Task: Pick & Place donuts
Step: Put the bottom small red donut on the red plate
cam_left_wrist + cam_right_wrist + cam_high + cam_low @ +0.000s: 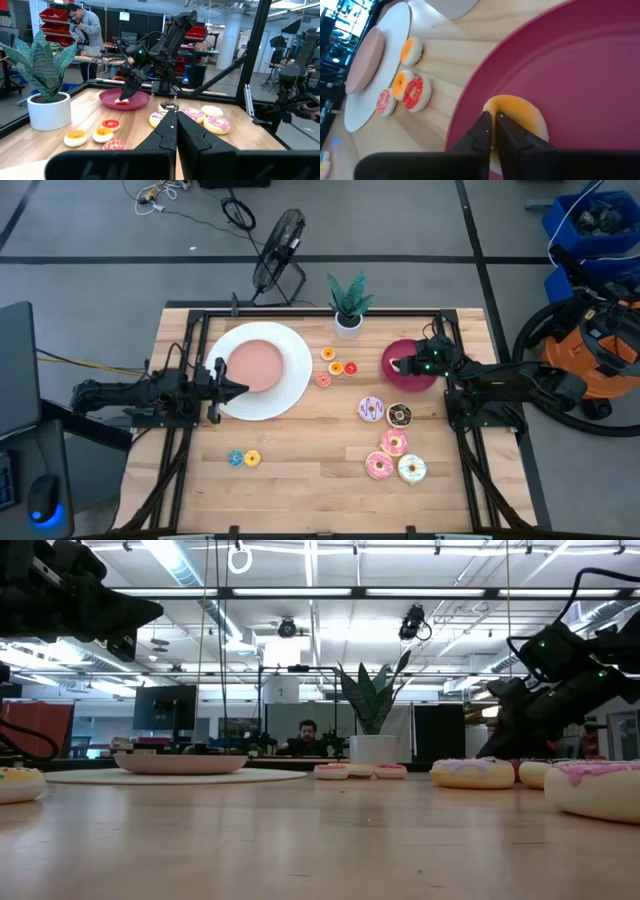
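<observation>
A small orange-yellow donut [520,112] is held over the magenta dish [580,65]. My right gripper [493,118] is shut, and its tips pinch that donut's edge, over the dish [400,348]. On the wood below the dish rest the larger donuts: purple [372,409], chocolate [399,416], two pink [393,443] and one white [412,469]. Several small orange and red donuts [337,367] sit between the dish and the white plate [290,395]. Tiny blue [235,458] and yellow [252,458] ones lie near the front. My left gripper [240,387] is shut and hovers over the plate's left rim. My right gripper comes slanting down into the magenta dish with shut fingers [482,127] at the rim of the orange-yellow donut [507,107], which is pinched and tilted between the tips.
A pink dish [255,365] sits on the white plate. A potted plant [348,320] stands at the far edge between plate and magenta dish. A black frame rail [320,313] runs around the table. Bare wood lies in the middle front. A person sits in the room beyond.
</observation>
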